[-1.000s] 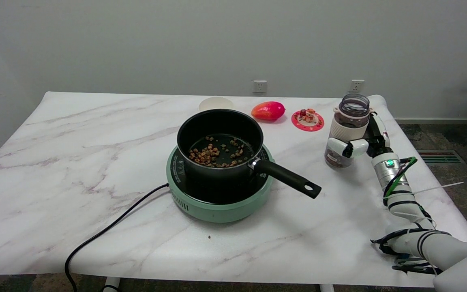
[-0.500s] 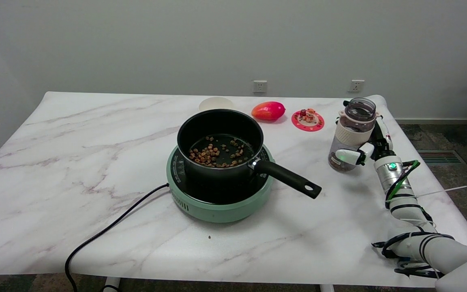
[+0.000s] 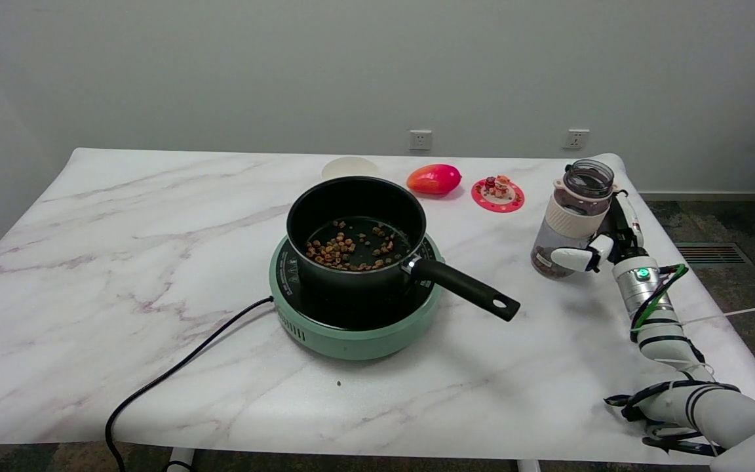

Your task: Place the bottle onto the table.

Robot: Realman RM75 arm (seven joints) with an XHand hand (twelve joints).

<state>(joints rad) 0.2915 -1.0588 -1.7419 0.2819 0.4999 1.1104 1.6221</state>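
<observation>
Over the last second the bottle (image 3: pixel 572 219) has shifted slightly toward the right edge of the table (image 3: pixel 154 262) and tilted so its open top leans right; the right hand (image 3: pixel 603 246) has slid lower on it. The bottle's base appears to meet the tabletop near the far right corner. One white finger crosses its lower front, so the hand seems to hold it loosely. Placement looks nearly done; release is under way. Left of it stands a pot (image 3: pixel 354 233) on a green cooker (image 3: pixel 351 328).

Even, soft indoor light, faint shadows, sharp focus throughout
</observation>
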